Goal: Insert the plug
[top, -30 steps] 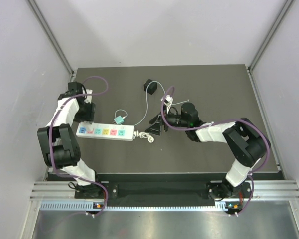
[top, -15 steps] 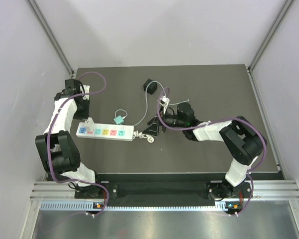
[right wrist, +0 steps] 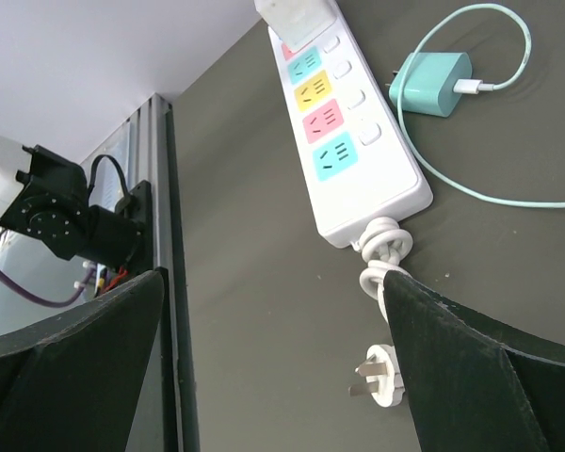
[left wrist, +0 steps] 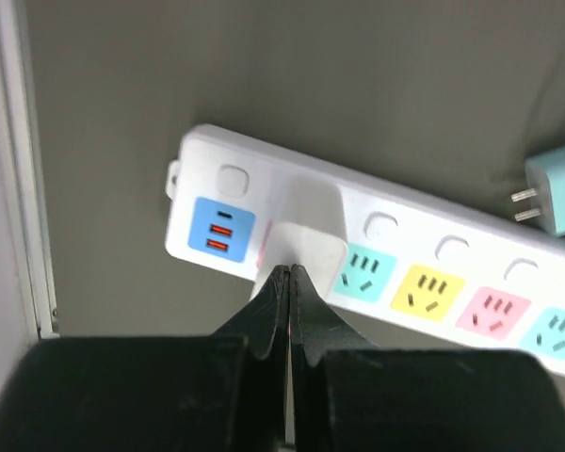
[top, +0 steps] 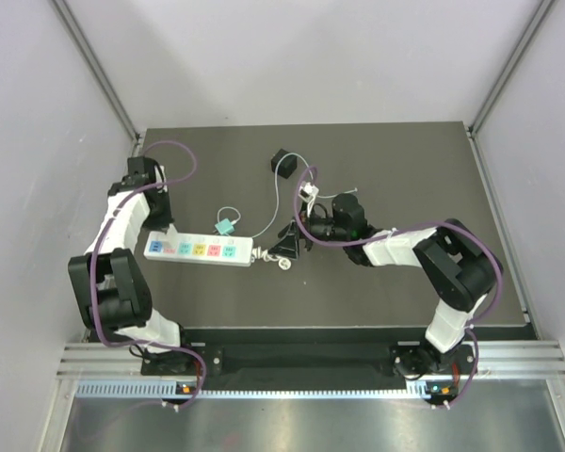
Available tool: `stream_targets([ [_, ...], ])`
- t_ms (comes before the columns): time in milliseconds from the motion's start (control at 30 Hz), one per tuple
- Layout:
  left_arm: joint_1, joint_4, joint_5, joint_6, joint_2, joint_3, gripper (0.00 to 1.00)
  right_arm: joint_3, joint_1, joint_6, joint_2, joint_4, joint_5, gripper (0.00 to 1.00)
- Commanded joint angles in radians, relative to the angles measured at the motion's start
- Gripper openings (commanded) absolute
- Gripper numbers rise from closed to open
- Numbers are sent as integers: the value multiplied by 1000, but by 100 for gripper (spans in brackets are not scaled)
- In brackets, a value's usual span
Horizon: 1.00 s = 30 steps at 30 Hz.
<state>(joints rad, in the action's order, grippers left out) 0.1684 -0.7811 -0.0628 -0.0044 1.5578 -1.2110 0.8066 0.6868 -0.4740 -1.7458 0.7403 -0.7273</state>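
Worryingly, the right gripper (right wrist: 273, 282) gaped beside the power strip (top: 200, 250) — it could snag the wire (top: 275, 198) of the ungrasped plug (top: 283, 162).

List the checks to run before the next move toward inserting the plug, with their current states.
1. Plug gripped: not ok, it lies on the table, near the right tool.
2. Right tool open and empty: ok.
3. Left tool shut at the power strip: ok.
4. Free sockets on the strip: ok, several show empty.
5. Plug's wire clear of the right arm: cannot tell.
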Motion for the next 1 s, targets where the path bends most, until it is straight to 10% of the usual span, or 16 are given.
stream_targets([
  [0,-3,52,-106,-100,5,93,0,42,19,26,0,27,-1,100],
  [500,-52,85,-80,-140,-120,-18,11,6,11,-121,-4,73,202,100],
  [667,-85,-25,-54,-223,-101,-96,11,11,-15,-153,69,-288,471,100],
  [967,-521,-72,-209,-126,-65,-88,30,-92,-46,-86,207,-631,546,100],
])
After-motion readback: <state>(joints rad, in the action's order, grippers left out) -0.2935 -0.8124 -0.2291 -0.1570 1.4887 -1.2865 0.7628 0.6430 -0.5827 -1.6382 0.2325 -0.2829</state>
